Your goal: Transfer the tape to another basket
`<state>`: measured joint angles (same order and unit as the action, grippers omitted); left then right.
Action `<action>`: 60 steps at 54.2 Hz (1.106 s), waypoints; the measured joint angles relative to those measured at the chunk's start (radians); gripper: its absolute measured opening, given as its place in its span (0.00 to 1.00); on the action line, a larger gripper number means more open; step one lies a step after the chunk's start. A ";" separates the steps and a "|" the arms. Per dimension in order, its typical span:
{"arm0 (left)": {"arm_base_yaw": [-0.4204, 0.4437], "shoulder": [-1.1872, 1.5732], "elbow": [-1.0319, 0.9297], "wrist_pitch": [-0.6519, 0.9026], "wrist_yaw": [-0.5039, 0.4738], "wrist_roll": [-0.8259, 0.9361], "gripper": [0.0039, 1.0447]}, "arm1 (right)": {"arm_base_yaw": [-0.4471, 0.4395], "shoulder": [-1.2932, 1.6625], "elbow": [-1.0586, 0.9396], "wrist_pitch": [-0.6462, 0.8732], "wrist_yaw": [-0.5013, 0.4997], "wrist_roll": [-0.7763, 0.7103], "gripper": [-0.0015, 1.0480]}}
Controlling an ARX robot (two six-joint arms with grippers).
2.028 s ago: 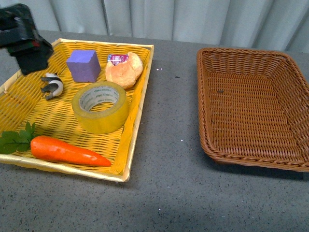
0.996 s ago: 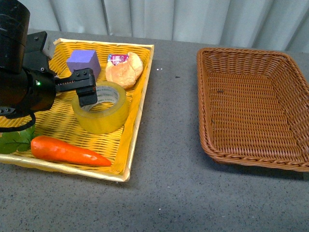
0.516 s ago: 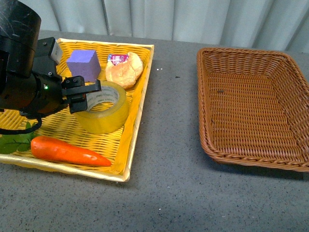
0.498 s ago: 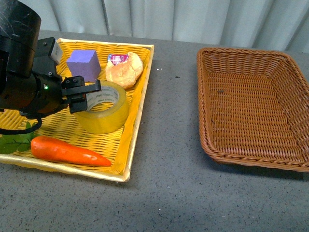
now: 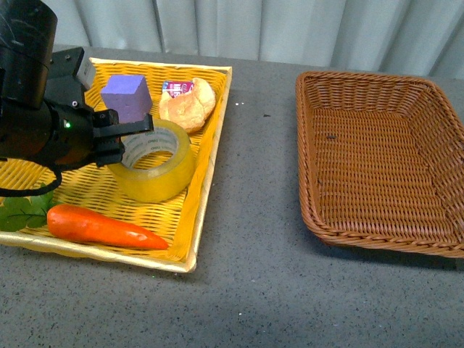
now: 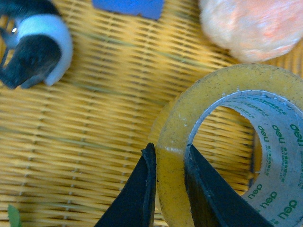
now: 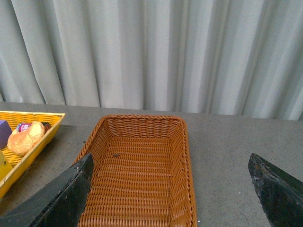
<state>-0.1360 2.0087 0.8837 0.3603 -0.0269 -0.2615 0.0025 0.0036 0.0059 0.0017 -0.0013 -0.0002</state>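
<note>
The front view is bright and sharp, with soft light from above. The basket (image 5: 310, 210) drops a dark, soft shadow on the grey table (image 5: 254, 283) along its near side. The left arm (image 5: 36, 109) looks almost all black. In the left wrist view the tape (image 6: 227, 78) is sharp, but the bread roll (image 6: 251, 26) is pale and fuzzy. In the right wrist view the curtain (image 7: 142, 52) is softly lit, and the fingers (image 7: 52, 198) of the right gripper (image 7: 170, 156) are dark and blurry.
</note>
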 joint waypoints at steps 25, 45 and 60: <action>-0.139 -0.135 0.193 -0.177 0.206 0.399 0.14 | 0.000 0.000 0.000 0.000 0.000 0.000 0.91; -0.299 -0.094 0.339 -0.268 0.265 0.601 0.14 | 0.000 0.000 0.000 0.000 0.000 0.000 0.91; -0.322 -0.084 0.370 -0.320 0.298 0.652 0.13 | 0.000 0.000 0.000 0.000 0.000 0.000 0.91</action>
<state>-0.4583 1.9247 1.2533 0.0402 0.2710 0.3908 0.0025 0.0036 0.0059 0.0017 -0.0013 -0.0002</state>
